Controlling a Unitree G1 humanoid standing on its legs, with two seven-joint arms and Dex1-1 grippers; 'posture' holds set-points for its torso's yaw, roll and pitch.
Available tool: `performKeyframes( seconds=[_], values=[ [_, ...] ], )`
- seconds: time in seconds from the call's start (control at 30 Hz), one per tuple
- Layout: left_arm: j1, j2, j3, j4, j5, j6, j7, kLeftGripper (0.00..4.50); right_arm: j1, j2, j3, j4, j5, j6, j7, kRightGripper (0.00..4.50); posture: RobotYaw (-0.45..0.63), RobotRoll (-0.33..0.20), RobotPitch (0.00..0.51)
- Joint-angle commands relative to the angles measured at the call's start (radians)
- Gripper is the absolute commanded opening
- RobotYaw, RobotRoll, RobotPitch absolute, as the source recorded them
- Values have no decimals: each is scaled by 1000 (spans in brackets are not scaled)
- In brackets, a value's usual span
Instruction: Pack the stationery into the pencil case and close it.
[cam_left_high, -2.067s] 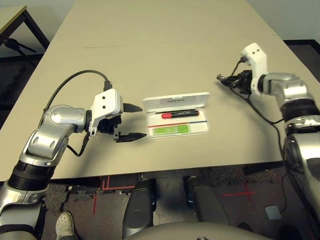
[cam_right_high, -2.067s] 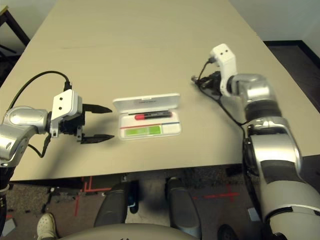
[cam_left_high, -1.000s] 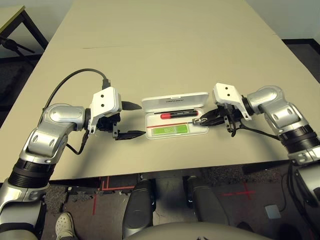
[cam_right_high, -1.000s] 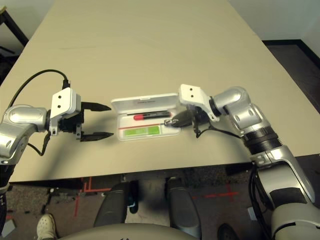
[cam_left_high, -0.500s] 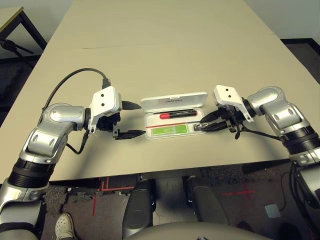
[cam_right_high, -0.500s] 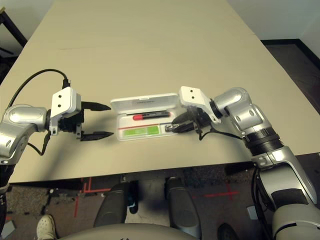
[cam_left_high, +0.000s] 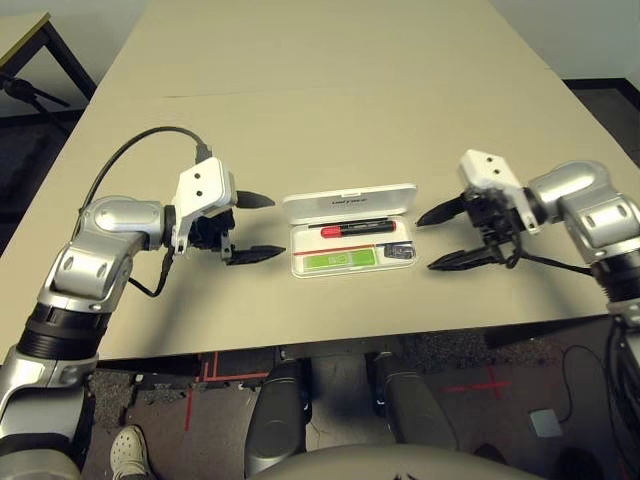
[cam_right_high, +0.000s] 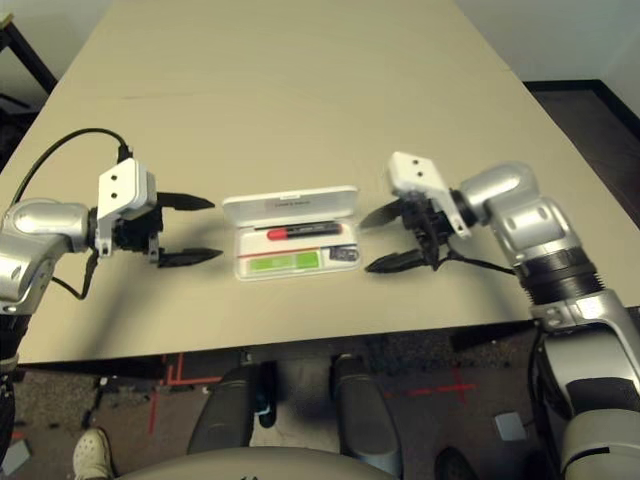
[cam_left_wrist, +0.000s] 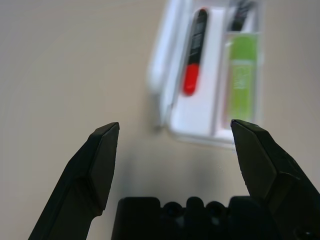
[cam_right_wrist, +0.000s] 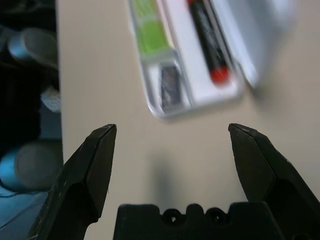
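Released, empty at right gripper (cam_left_high: 424, 244) | pencil case (cam_left_high: 302, 262) just ahead of fingertips, raised lid (cam_left_high: 350, 203) along far long side, long axis running toward opposite gripper | likely next: lid-closing, right arm marginally nearer

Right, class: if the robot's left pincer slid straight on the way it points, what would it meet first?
Probably the near end of the white pencil case, lying just beyond the open left pincer; height above the table is hard to judge.

The pencil case (cam_left_high: 298, 235) is white, the bar (cam_left_high: 338, 260) light green, the marker (cam_left_high: 356, 228) red and black.
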Motion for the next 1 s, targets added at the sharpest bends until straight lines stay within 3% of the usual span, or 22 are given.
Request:
performKeyframes(
  seconds=[0.03,0.2,0.3,0.63,0.83,1.0],
  values=[
    [-40,21,11,73,29,-30,-8,4500,-7,-48,-27,52,62,-38,14,4473,-32,0,172],
    [-80,29,-1,174,56,-63,-22,4500,7,-83,-49,93,93,-68,14,4473,-53,0,198],
    [-113,22,-4,238,68,-68,-21,3866,33,-95,-58,79,108,-64,14,4500,-60,0,209],
    [-200,-3,-26,391,118,-138,-41,20,108,-140,-93,7,163,-19,14,4500,-90,0,257],
    [-250,-56,-36,425,122,-144,-50,20,156,-159,-121,-36,199,10,14,4500,-105,0,278],
    [-244,-110,-38,308,84,-73,-53,20,168,-161,-138,-52,198,24,14,4500,-110,0,272]
  ],
)
